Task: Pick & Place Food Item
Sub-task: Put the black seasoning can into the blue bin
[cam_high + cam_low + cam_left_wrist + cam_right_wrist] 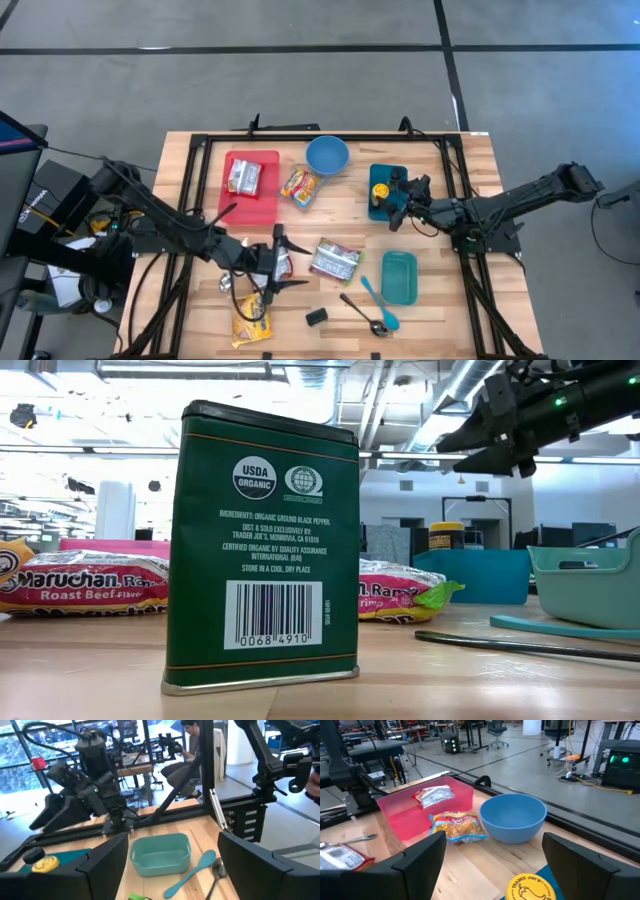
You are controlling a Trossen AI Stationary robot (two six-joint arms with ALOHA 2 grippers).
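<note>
Two grippers stand apart: right gripper (397, 205) above the spice jar (379, 190); centre over its lid, then descend.

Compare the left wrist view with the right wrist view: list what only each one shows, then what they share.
Only the left wrist view: a teal container, a teal spoon with a metal spoon beside it, the right arm across the table, and a seated person in the room behind.

Only the right wrist view: a blue bowl, a red tray holding a silver packet, and a noodle packet lying beside the tray.

Both: the wooden table, a yellow-lidded jar, and each arm's own open claw in the foreground.
</note>
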